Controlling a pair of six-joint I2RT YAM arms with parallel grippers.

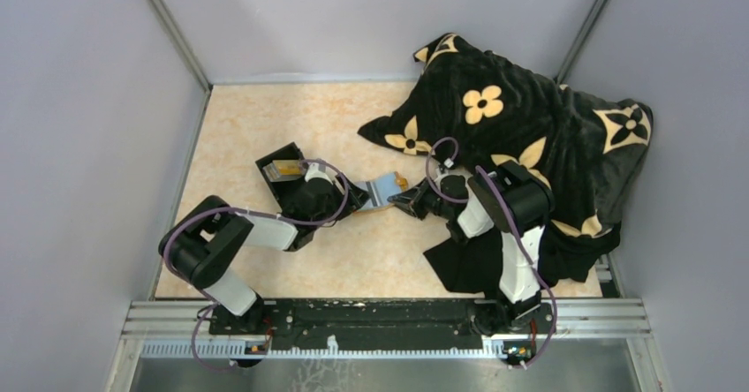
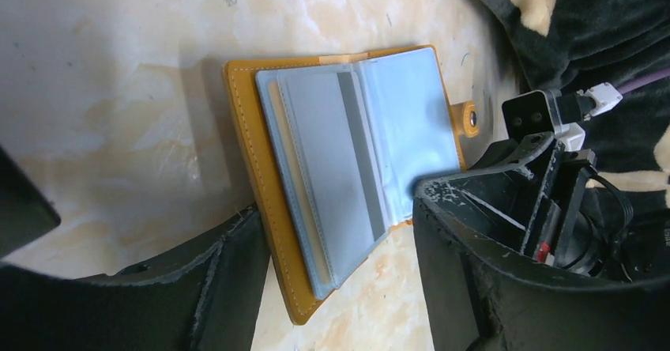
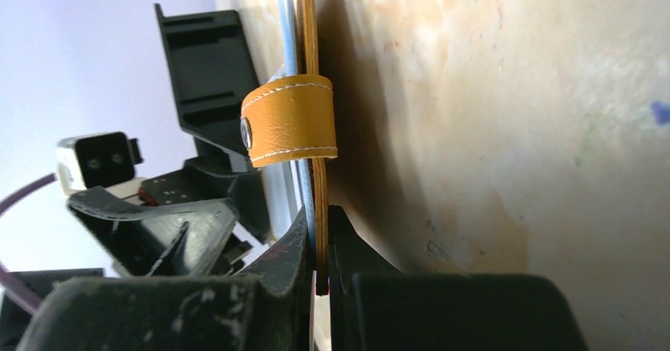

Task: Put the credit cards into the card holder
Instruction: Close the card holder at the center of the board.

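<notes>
Two grippers are brought together at the holder, which is held open just above the table between them, just right of the box.

The right gripper is clamped tight on the edge of the holder's orange-tan cover, just beside the snap strap. The cover is seen edge-on between its fingers. This grip is judged to be there so that the holder is pinned and kept from sliding or folding shut while a card is pushed in.

The left gripper is spread wide and nothing is held in it. Its fingers are set on either side of the holder's near end, with the clear sleeves exposed between them. Whether the holder is touched by them cannot be told.

One grey card with a darker stripe appears to be lodged in a sleeve. A tan strip is seen behind it, and this may be another.

More cards are seen in the box, close behind the left gripper. The box is probably placed there so that cards can be fetched by the free arm while the holder is steadied by the other.

A blanket is heaped at the right, under the right arm, and appears to play no part.
</notes>
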